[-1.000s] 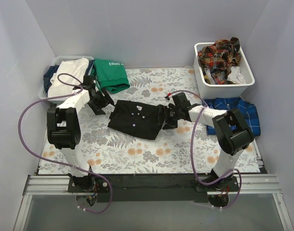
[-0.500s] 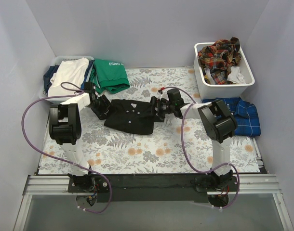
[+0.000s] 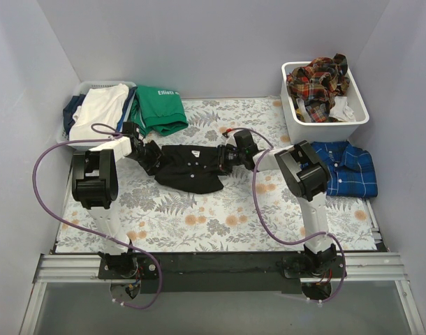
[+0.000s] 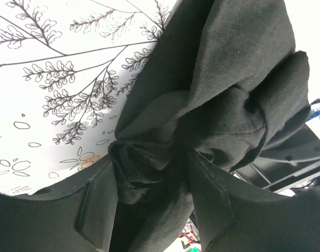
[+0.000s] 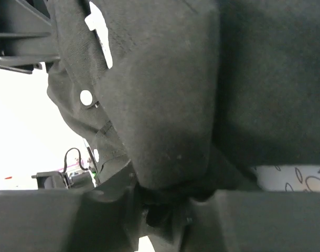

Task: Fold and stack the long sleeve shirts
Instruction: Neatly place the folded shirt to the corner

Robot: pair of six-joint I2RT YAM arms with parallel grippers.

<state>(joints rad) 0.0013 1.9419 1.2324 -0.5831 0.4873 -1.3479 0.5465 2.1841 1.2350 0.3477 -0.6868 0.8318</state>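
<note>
Now at mid-table, you have the black long sleeve shirt [image 3: 191,171] caught at both ends, folded into a compact, mostly flat bundle on the floral table cover [image 3: 199,223]. Your left gripper [image 3: 151,158] is clamped on the shirt's left edge: its wrist camera shows a knot of dark cloth squeezed between the two fingers [image 4: 97,207]. Your right gripper [image 3: 224,159] bites the opposite edge, where a fold of the fabric (a white button [image 5: 86,97] showing on it) drapes over the jaws and tucks down between them. Both arms lie low, reaching inward toward each other.

The blue plaid shirt [image 3: 349,171] lies flat at the right side of the table, just in front of the white bin [image 3: 297,129], which holds the red-orange plaid shirts [image 3: 316,78] in a heap. A folded green top [image 3: 160,110] sits at the far left, beside a basket [image 3: 63,134] topped with white cloth [image 3: 98,112].
</note>
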